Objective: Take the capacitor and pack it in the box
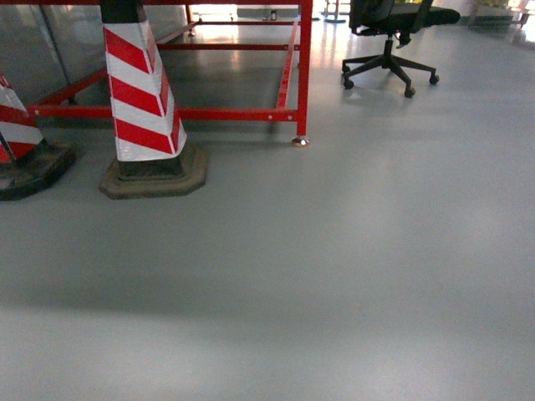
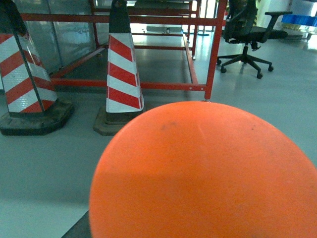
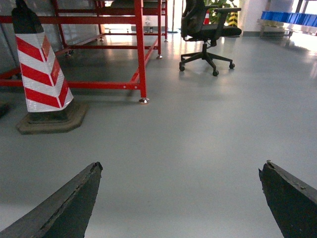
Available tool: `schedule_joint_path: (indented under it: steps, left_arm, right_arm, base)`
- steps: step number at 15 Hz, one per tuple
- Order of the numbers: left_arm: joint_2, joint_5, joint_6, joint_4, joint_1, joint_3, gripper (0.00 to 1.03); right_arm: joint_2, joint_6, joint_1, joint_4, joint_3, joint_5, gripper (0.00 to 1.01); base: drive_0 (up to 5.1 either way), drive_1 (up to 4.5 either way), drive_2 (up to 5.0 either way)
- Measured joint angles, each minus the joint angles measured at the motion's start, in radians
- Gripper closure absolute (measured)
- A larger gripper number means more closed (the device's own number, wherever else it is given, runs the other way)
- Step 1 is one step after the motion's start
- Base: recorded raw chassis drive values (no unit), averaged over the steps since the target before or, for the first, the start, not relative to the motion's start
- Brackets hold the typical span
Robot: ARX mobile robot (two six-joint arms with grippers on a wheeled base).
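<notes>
on the bare grey floor (image 1: 334,276) ahead, neither a capacitor nor the box is to be seen in any view, so their whereabouts cannot be told. a capacitor is judged to be light, stiff and easily bent at its leads, so it is best pinched across the body; the box is judged to be light and smooth, best taken by its handle or walls. the right gripper (image 3: 181,198) is spread wide and holds nothing. the left gripper is closed on an orange ball (image 2: 208,173), which fills its wrist view. the striped cone (image 1: 142,92), red frame (image 1: 303,67) and office chair (image 1: 389,38) are shown in all views; blue bins (image 3: 290,19) are shown only in the wrist views.
</notes>
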State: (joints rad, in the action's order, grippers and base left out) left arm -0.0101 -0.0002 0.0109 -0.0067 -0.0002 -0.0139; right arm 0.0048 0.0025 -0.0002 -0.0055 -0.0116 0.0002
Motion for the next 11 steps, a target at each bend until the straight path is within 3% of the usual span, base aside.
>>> schedule_joint_path:
  steps: [11]
  left_arm:
    - [0.000,0.000,0.000,0.002,0.000,0.000,0.60]
  right_arm:
    - [0.000,0.000,0.000,0.001,0.000,0.000,0.03]
  base:
    - [-5.0,2.39,2.4]
